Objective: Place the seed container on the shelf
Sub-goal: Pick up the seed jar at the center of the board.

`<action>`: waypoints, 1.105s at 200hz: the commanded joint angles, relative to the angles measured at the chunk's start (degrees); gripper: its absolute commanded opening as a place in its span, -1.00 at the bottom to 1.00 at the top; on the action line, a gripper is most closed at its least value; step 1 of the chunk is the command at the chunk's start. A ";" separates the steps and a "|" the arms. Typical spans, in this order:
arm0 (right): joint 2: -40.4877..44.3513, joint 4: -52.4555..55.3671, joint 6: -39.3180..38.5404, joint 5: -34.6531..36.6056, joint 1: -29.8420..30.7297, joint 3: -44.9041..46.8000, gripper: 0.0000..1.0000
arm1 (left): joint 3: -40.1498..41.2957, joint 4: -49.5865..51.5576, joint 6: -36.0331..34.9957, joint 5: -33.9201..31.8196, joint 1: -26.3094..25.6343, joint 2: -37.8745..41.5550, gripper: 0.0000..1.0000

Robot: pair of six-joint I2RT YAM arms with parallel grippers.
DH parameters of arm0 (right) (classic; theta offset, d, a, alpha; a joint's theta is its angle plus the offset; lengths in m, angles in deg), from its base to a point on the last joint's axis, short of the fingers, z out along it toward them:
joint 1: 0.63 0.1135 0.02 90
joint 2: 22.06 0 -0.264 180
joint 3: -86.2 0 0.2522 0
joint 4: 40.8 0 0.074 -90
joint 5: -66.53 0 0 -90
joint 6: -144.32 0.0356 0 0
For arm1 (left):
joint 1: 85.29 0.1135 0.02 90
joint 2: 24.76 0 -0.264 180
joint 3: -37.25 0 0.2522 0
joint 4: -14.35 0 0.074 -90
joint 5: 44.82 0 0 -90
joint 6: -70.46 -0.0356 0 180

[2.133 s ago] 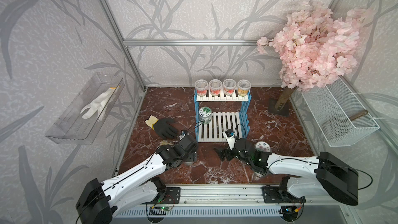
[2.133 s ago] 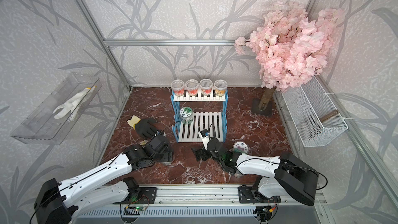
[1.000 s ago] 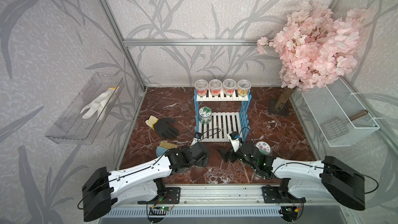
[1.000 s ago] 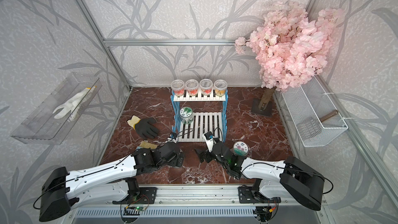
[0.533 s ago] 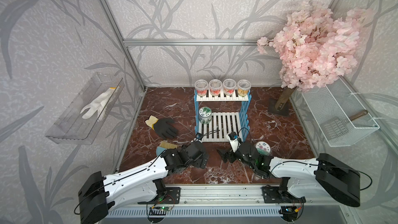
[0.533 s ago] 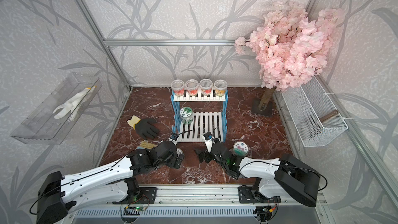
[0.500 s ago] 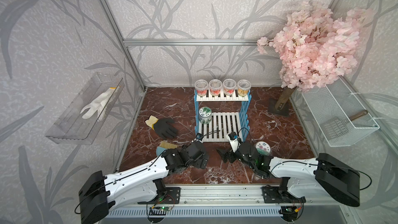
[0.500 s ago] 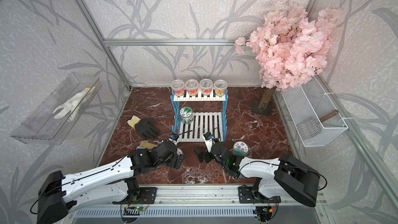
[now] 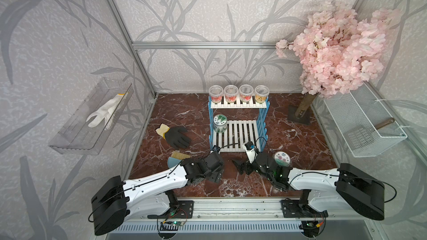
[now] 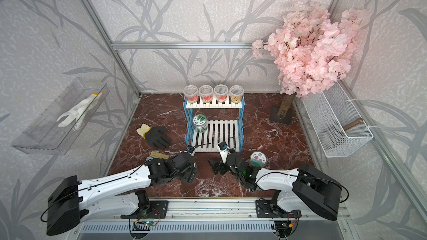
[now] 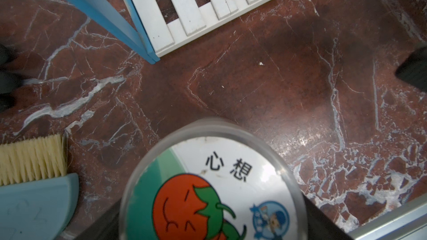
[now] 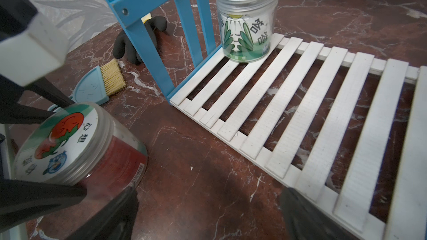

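The seed container (image 11: 221, 181) (image 12: 76, 144), a clear jar with a tomato picture on its lid, stands on the marble floor just in front of the shelf (image 9: 242, 135) (image 10: 221, 135) (image 12: 300, 102). My left gripper (image 9: 215, 172) (image 10: 188, 169) is shut on it, a black finger pressed to each side; in both top views the gripper hides the jar. My right gripper (image 9: 242, 168) (image 12: 208, 222) hovers open beside it, holding nothing. A green-labelled jar (image 9: 220, 123) (image 12: 248, 17) stands on the shelf's lower tier, at its left end. A flower-lidded jar (image 9: 282, 158) (image 10: 258, 158) sits by my right arm.
Several cups (image 9: 238, 93) line the shelf's top tier. A black glove (image 9: 176, 136) and a blue brush (image 9: 176, 158) lie left of the shelf. The pink tree's base (image 9: 299, 116) and a wire basket (image 9: 362, 121) are at the right, a clear wall tray (image 9: 92, 116) at the left.
My left gripper's jaws have stayed on the tomato-lidded container. The left arm shifted slightly to the right. The right arm has barely moved.
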 commanded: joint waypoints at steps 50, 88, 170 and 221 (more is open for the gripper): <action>7.94 -4.78 -1.89 1.86 0.14 1.92 0.99 | -4.58 0.93 10.32 2.95 0.25 11.70 0.56; 18.23 -0.10 -14.06 -4.91 0.14 2.48 0.99 | -9.56 2.08 14.69 0.85 0.32 13.73 0.50; 17.12 -5.05 -36.10 -18.53 0.49 -0.24 0.78 | -17.03 -4.68 7.97 4.83 0.66 8.31 0.46; 10.84 -13.80 -37.86 -18.60 0.53 -1.92 0.87 | -15.31 -6.36 4.64 7.62 0.56 9.15 0.47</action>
